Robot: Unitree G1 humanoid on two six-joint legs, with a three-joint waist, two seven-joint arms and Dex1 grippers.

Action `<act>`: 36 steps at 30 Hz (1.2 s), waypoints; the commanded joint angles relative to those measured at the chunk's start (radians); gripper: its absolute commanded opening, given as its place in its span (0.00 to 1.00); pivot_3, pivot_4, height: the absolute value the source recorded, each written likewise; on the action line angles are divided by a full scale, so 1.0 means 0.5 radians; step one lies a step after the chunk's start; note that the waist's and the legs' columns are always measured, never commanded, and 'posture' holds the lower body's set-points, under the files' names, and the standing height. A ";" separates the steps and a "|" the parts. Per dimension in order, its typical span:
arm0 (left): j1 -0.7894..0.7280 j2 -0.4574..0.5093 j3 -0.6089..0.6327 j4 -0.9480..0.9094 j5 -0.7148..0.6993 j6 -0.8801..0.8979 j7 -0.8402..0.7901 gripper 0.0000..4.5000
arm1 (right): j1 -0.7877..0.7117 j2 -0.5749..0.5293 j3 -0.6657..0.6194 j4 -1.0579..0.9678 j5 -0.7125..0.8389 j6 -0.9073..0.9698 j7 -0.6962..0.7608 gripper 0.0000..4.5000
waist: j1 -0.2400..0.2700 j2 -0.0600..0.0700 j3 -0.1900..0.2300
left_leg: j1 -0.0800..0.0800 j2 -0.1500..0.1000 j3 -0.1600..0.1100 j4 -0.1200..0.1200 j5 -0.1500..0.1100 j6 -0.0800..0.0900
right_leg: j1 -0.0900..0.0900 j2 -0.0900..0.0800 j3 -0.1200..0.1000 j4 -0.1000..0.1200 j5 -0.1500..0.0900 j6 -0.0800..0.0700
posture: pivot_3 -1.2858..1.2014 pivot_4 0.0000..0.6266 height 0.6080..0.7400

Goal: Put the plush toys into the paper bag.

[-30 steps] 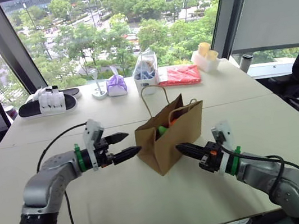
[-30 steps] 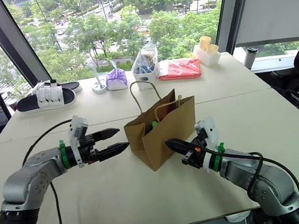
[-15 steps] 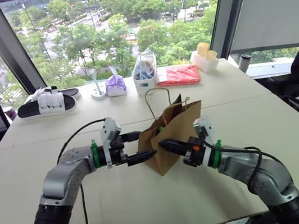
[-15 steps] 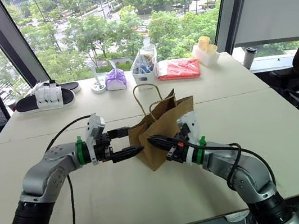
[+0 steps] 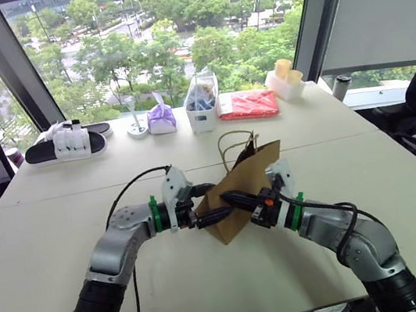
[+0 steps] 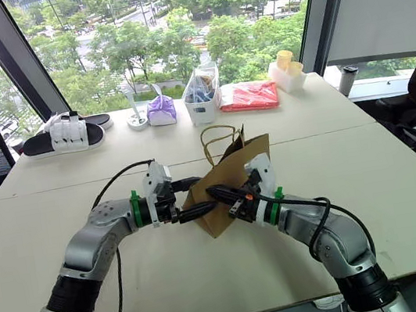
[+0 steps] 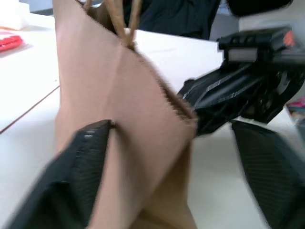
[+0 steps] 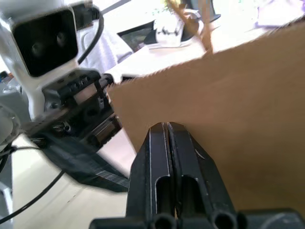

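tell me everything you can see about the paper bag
The paper bag is plain brown kraft paper with thin twisted tan cord handles looping above its mouth. It stands on the white table, squeezed narrow and leaning. The left pincer straddles its near end edge, one finger on each side. The shut right pincer presses its tip against the broad side.

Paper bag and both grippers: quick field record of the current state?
paper bag: brown kraft bag mid-table, top pressed nearly flat, cord handles up
left gripper: jaws open, straddling the bag's side edge
right gripper: shut, tips against the bag's broad face
plush toys: not discernible; bag mouth is pinched together
table: white, bag stands on it
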 commanded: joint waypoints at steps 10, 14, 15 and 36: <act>-0.086 -0.017 0.026 0.041 0.071 -0.068 0.055 0.02 | 0.074 -0.098 -0.311 -0.316 0.267 0.155 -0.028 0.00 | 0.005 0.000 0.000 | 0.000 -0.001 0.000 0.001 0.000 0.000 | 0.001 -0.001 0.000 0.000 0.000 0.000 | 0.52 0.24 1.00; -0.146 0.021 0.066 0.056 0.073 -0.135 0.013 0.02 | 0.208 -0.229 -0.533 -0.431 0.478 0.263 -0.030 0.00 | 0.008 0.000 0.000 | -0.001 -0.001 -0.001 0.000 0.000 0.000 | 0.001 -0.001 0.000 -0.001 0.000 0.000 | 0.52 0.24 1.00; -0.185 0.044 0.071 0.087 0.062 -0.163 -0.045 0.02 | 0.266 -0.285 -0.605 -0.468 0.547 0.298 -0.018 0.00 | 0.006 0.000 0.000 | -0.001 -0.001 -0.001 0.000 0.000 0.001 | 0.001 -0.001 0.001 -0.001 0.000 0.000 | 0.52 0.24 1.00; -0.980 -0.245 -0.069 1.782 0.432 -1.310 -0.808 0.02 | 0.969 -0.629 -0.872 -0.937 0.850 0.360 -0.120 0.00 | 0.046 -0.006 0.003 | 0.000 -0.001 0.001 0.005 -0.004 0.008 | 0.005 0.003 -0.003 -0.003 0.000 0.001 | 0.52 0.24 1.00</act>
